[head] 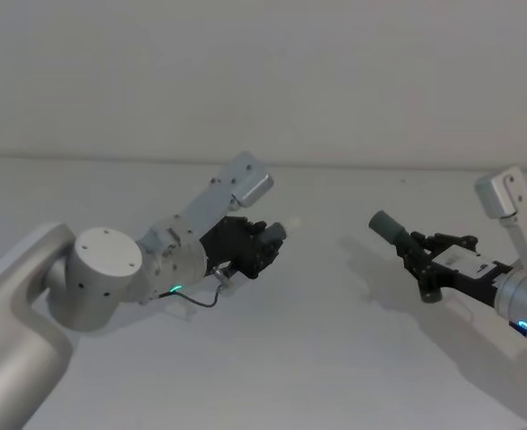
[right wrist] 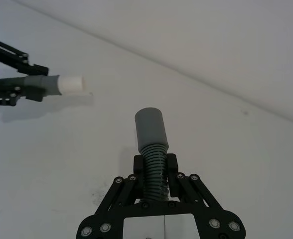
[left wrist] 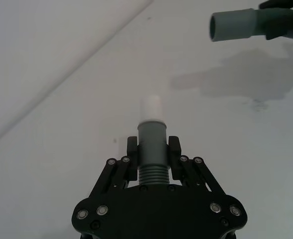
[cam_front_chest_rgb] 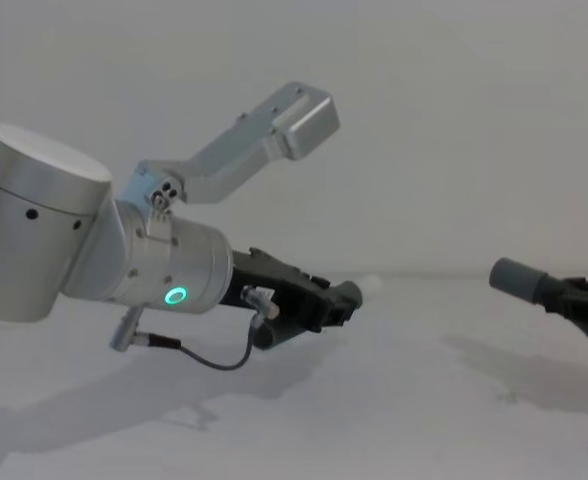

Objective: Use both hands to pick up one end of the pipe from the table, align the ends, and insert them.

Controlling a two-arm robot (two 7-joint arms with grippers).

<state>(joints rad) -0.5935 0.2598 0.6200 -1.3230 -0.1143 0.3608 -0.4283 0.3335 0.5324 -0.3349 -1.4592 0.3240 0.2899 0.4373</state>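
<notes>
The left pincer (left wrist: 153, 149) is closed on the white-tipped pipe piece (left wrist: 152, 134), which is clamped mainly at its smooth grey part with the white end projecting forward. This piece is held above the surface (head: 317, 358). To the right of the white-tipped piece, and well apart from it, the sleeve pipe piece (right wrist: 151, 127) is gripped on its ribbed section by the right pincer (right wrist: 155, 164), also off the surface. The open sleeve mouth is turned toward the white tip, and the two ends are not touching.
</notes>
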